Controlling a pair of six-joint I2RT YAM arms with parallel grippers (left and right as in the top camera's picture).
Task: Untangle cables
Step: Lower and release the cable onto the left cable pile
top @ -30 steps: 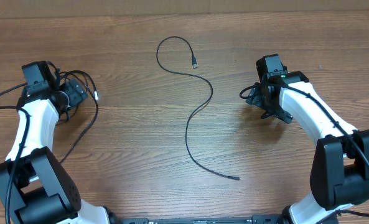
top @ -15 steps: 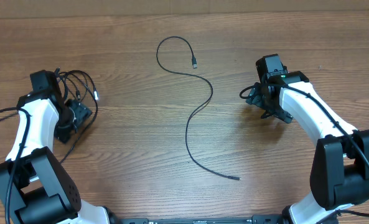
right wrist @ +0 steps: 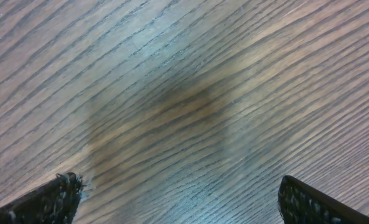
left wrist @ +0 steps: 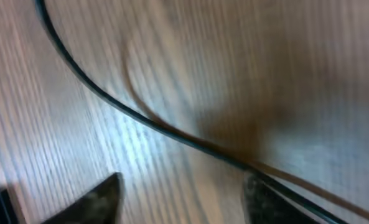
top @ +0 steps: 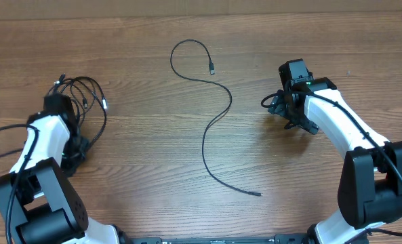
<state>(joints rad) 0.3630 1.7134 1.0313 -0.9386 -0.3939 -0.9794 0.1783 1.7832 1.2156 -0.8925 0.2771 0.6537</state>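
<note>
Your left claw [top: 76, 146] sits low on the left side of the table [top: 146, 156], just below the bunched cables [top: 85, 95], which lie in tangled black loops beside that arm's wrist. One strand [top: 97, 132] trails down out of the bunch and runs just beside the claw.

In the blurred left wrist view, the jaws stand apart with wood grain showing between them. A thin black cord [left wrist: 140, 118] slants from upper left to lower right and meets the right-hand fingertip [left wrist: 268, 199]. You cannot tell whether it touches that tip, but nothing is clamped.

A separate loose cable [top: 217, 118] lies well apart in the middle of the table. It winds from a small loop at the far side to a silver-tipped plug [top: 257, 194] toward the robot's base. Your right claw [top: 289, 112] hovers to the right of that cable, clear of it. Its wrist view shows the jaws spread wide over bare wood.
</note>
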